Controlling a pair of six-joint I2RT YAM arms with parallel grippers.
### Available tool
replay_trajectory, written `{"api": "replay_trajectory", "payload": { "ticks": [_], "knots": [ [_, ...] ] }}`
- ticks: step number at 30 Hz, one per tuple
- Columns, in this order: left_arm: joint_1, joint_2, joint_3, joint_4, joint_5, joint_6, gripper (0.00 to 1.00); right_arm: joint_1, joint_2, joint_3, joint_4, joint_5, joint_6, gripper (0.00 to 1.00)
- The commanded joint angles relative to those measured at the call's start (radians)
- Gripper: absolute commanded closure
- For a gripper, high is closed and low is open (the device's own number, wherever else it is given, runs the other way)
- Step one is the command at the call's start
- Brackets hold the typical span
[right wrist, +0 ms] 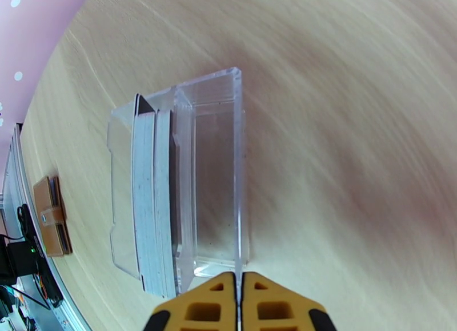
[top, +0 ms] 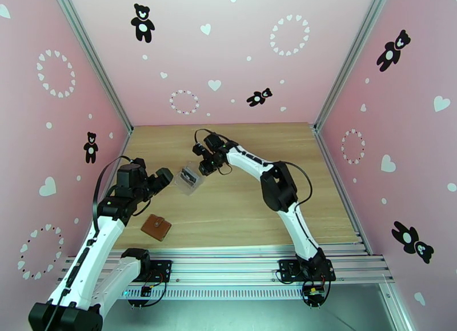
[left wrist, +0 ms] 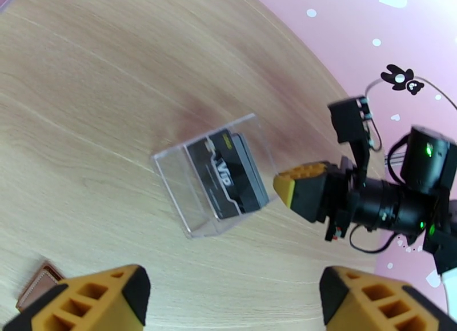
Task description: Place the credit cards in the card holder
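Beside clear box (right wrist: 214, 172), right pincer (right wrist: 237, 276) pinched

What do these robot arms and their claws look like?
Both the left arm and right arm have white shells, black joints and looping black cables. The left gripper and right gripper carry blocky orange-yellow fingers with cut-out holes.

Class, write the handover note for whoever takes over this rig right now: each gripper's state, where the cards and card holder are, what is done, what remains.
Left gripper: open, empty, near the clear box.
Right gripper: shut at the box's wall; whether it pinches the wall is unclear.
Credit cards: stacked on edge inside the box.
Card holder: closed, on the table, apart from the box.
Done: nothing yet.
Left: take the cards out, open the holder, slot them in.
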Motion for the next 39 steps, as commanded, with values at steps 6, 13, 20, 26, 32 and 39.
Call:
{"api": "replay_trajectory", "payload": {
  "ticks": [6,13,20,26,32,39],
  "knots": [
    [-0.009,-0.037,-0.003,-0.019,-0.001,0.002,0.16,-0.072,-0.381,-0.446,0.185,0.094,0.1,1.0],
    [-0.01,-0.048,-0.027,0.012,0.02,0.003,0.16,-0.307,-0.634,-0.745,0.202,0.088,0.121,1.0],
    [-0.009,-0.043,-0.047,0.034,0.025,0.016,0.16,-0.604,-0.732,-0.864,0.158,0.068,0.059,1.0],
    [-0.009,-0.036,-0.058,0.051,0.03,0.023,0.16,-0.756,-0.746,-0.867,0.127,0.029,-0.007,1.0],
    [-0.009,-0.031,-0.073,0.061,0.014,0.025,0.16,-0.843,-0.682,-0.828,0.13,-0.028,-0.025,1.0],
    [-0.009,-0.035,-0.08,0.069,0.02,0.028,0.16,-0.844,-0.655,-0.832,0.17,-0.032,-0.013,1.0]
  ]
}}
